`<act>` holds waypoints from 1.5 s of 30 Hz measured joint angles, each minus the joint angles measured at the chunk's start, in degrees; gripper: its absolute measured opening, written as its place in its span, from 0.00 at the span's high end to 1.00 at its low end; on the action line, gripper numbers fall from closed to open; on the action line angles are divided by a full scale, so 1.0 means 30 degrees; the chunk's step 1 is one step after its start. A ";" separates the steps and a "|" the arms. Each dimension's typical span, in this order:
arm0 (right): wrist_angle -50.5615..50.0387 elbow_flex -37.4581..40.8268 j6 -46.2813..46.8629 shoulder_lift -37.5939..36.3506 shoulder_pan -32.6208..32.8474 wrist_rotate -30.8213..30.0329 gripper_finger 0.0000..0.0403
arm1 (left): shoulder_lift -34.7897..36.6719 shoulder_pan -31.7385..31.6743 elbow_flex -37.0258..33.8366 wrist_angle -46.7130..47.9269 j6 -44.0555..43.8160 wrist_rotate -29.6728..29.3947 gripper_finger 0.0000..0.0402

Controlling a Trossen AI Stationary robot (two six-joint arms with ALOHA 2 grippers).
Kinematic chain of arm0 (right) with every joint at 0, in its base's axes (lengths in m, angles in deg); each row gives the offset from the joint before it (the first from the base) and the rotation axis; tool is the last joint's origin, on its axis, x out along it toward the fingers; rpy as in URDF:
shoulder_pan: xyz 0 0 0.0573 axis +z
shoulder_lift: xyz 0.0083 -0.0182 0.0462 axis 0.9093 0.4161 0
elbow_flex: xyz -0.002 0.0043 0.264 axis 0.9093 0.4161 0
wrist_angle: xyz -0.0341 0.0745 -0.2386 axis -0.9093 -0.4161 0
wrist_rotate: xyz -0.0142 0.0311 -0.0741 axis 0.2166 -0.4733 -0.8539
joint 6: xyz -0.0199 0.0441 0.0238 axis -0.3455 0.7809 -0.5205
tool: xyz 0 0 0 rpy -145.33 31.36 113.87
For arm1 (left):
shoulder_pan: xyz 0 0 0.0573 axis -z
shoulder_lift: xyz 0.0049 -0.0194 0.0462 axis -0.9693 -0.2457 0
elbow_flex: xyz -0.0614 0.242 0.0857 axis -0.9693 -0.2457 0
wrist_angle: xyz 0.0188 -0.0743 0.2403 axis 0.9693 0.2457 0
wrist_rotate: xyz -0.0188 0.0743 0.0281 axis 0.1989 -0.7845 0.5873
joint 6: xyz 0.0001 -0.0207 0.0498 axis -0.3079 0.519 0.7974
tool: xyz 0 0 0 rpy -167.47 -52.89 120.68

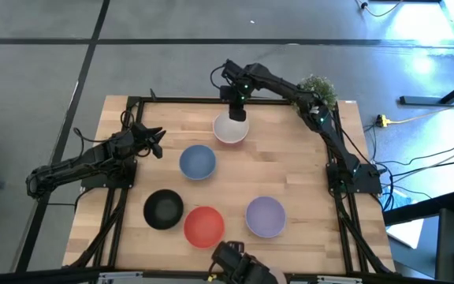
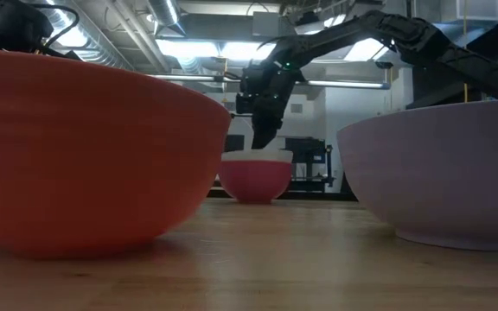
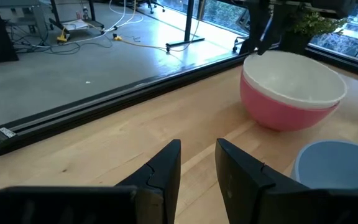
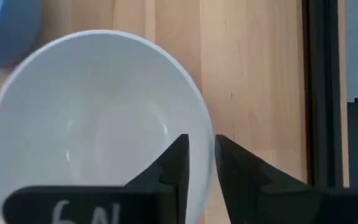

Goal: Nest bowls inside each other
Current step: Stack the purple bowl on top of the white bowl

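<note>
The white bowl (image 1: 231, 128) sits inside the crimson-pink bowl (image 3: 278, 112) near the table's far edge, slightly tilted in it. My right gripper (image 4: 201, 155) stands over the white bowl's far rim, opening around it. The blue bowl (image 1: 198, 162), black bowl (image 1: 163, 209), red-orange bowl (image 1: 204, 225) and lavender bowl (image 1: 266, 216) each stand alone on the wood. My left gripper (image 1: 154, 142) waits open at the table's left side, pointing toward the blue bowl. My right gripper has let go of the white bowl's rim (image 4: 207, 134) on its far side, one finger inside the bowl and one outside. The fingers come from above, pointing down. The white bowl rests in the crimson-pink bowl (image 2: 256, 180), a little tilted.
A green potted plant (image 1: 318, 87) stands at the table's far right corner beside the right arm. A black frame rail runs along the far edge (image 4: 319, 93). Bare wood lies between the blue bowl and the lavender bowl.
</note>
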 joint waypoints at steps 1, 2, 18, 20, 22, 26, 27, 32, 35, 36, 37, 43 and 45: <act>0.0000 0.0000 -0.0005 0.0000 0.0064 -0.0002 0.80 | 0.0006 0.0000 0.0000 0.0000 0.0000 0.0000 0.76; 0.0000 0.0000 -0.0007 0.0000 0.0141 -0.0002 0.79 | 0.0000 0.0007 0.0000 0.0000 0.0000 0.0000 0.76; -0.0299 -0.0408 -0.0386 -0.3669 0.1582 0.0108 0.78 | 0.0000 0.0002 0.0000 0.0000 0.0006 0.0000 0.76; -0.0724 -0.0408 -0.0386 -0.4309 0.1721 0.0743 0.78 | 0.0007 0.0004 0.0000 0.0000 0.0004 0.0000 0.76; -0.1237 -0.0401 -0.0253 -0.4936 0.1762 0.1860 0.78 | 0.0002 0.0002 0.0000 0.0000 0.0005 0.0000 0.76; -0.2141 -0.0388 0.0276 -0.5963 0.1949 0.2927 0.78 | 0.0006 0.0001 0.0000 0.0007 0.0000 0.0000 0.76; -0.2372 -0.0372 0.0400 -0.6193 0.2065 0.2814 0.78 | 0.0001 0.0007 0.0000 0.0007 0.0007 0.0000 0.76; -0.2805 -0.0306 0.0492 -0.7420 0.2955 0.2640 0.79 | 0.0006 0.0006 0.0000 0.0010 -0.0015 0.0000 0.76; -0.2795 -0.0299 0.0449 -0.8150 0.3581 0.2653 0.84 | 0.0001 0.0007 0.0000 0.0049 -0.0016 0.0006 0.76; -0.2780 -0.0299 0.0430 -0.8376 0.3752 0.2658 0.85 | 0.0000 0.0001 0.0000 0.0081 -0.0023 0.0001 0.76; -0.2864 -0.0299 0.0390 -0.8651 0.3858 0.2670 0.88 | 0.0006 0.0007 0.0000 0.0094 -0.0029 0.0007 0.76; -0.3397 -0.0299 0.0073 -0.9957 0.3741 0.4940 0.99 | 0.0007 0.0002 0.0000 0.0131 -0.0080 0.0007 0.76; -0.3918 -0.0281 0.0040 -1.0185 0.3547 0.5127 0.98 | 0.0006 0.0000 0.0000 0.0130 -0.0080 0.0007 0.76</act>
